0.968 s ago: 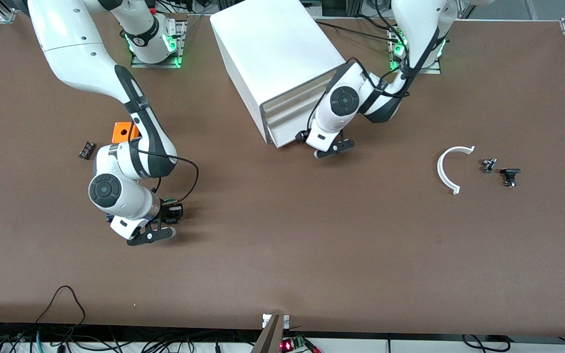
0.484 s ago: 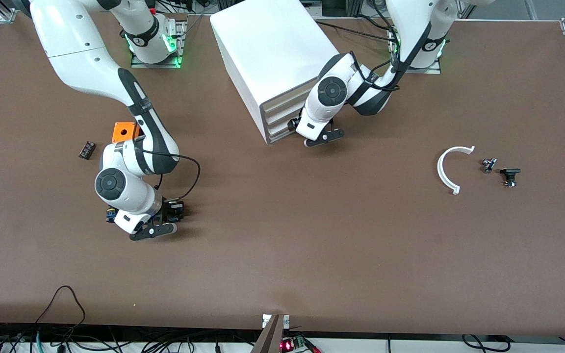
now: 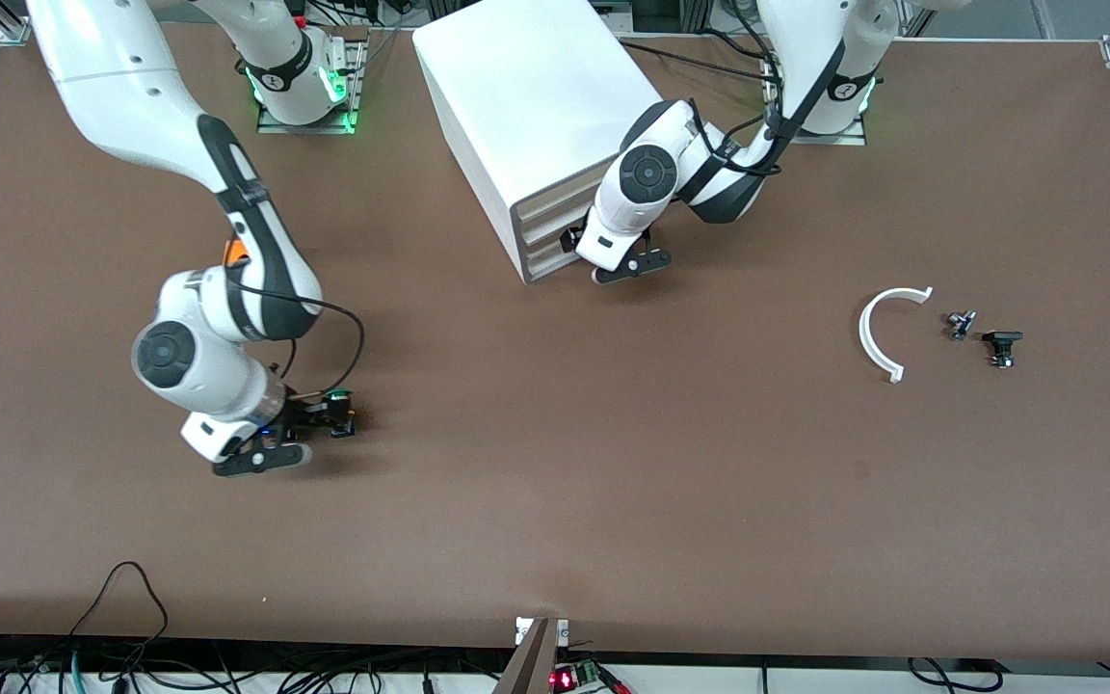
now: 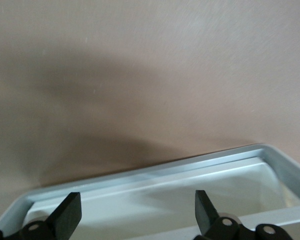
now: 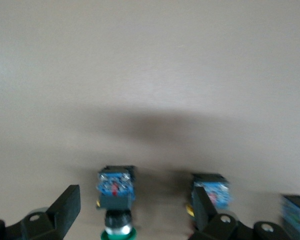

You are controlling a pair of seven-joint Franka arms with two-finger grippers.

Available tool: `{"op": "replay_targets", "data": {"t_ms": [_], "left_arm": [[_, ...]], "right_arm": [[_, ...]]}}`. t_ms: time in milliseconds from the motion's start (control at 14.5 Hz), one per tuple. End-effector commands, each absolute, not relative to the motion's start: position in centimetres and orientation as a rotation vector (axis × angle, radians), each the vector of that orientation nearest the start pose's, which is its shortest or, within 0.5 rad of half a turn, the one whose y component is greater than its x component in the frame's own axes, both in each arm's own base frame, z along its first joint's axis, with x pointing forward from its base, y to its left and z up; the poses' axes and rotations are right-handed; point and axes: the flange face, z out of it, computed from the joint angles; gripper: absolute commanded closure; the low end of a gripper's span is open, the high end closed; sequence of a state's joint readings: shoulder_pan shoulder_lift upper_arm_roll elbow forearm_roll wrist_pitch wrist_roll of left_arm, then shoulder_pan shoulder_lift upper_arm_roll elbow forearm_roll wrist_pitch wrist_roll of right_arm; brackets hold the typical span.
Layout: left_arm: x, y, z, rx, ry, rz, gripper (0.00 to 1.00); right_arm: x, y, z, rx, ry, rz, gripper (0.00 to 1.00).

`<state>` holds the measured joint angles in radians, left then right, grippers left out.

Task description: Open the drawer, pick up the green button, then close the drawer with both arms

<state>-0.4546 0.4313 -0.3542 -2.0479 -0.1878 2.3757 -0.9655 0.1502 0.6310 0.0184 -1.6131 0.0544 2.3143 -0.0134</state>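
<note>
The green-capped button [image 5: 116,199] stands upright on the brown table, free between the spread fingers of my right gripper [image 5: 135,207]. In the front view that open gripper [image 3: 261,455] hangs low over the table toward the right arm's end and covers the button. The white cabinet [image 3: 536,106] stands near the arms' bases with all three drawers flush. My left gripper [image 3: 627,268] is open, its fingertips at the lowest drawer [image 3: 550,258]. In the left wrist view the drawer's pale front [image 4: 155,197] fills the space between the left gripper's [image 4: 135,220] fingers, and nothing is held.
Two more blue-bodied buttons [image 5: 210,192] [image 5: 296,210] lie beside the green one. An orange block [image 3: 235,251] is partly hidden by the right arm. A white curved piece [image 3: 878,333] and two small black parts [image 3: 960,323] [image 3: 1001,345] lie toward the left arm's end.
The lowest drawer stood partly out and is now flush, pushed in by the left gripper. The right gripper has opened off the button and shifted toward its own end of the table.
</note>
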Motion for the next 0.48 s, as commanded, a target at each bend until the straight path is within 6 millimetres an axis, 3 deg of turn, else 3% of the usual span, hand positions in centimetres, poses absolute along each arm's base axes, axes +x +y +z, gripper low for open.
{"op": "replay_targets", "data": {"t_ms": [0,138,207,415], "left_arm": [[45.2,-39.1,27.3,-3.205,-0.430,0.280,0.00],[48.3,-37.3,29.7,-3.185,-0.283,0.216,0.00],[49.9,-36.6,31.5,-3.148,-0.135,0.173,0.00],[54.3,-33.3,37.3,-3.057,0.015,0.150,0.00]], "right_arm": [[67.6,9.1,31.7,-3.059,-0.189,-0.051,0.00],[66.6,7.5,35.1,-3.065,-0.167,-0.062,0.00],[65.8,6.6,36.6,-3.072,-0.151,-0.070,0.00],[62.6,4.9,40.2,-3.082,-0.122,-0.093,0.00]]}}
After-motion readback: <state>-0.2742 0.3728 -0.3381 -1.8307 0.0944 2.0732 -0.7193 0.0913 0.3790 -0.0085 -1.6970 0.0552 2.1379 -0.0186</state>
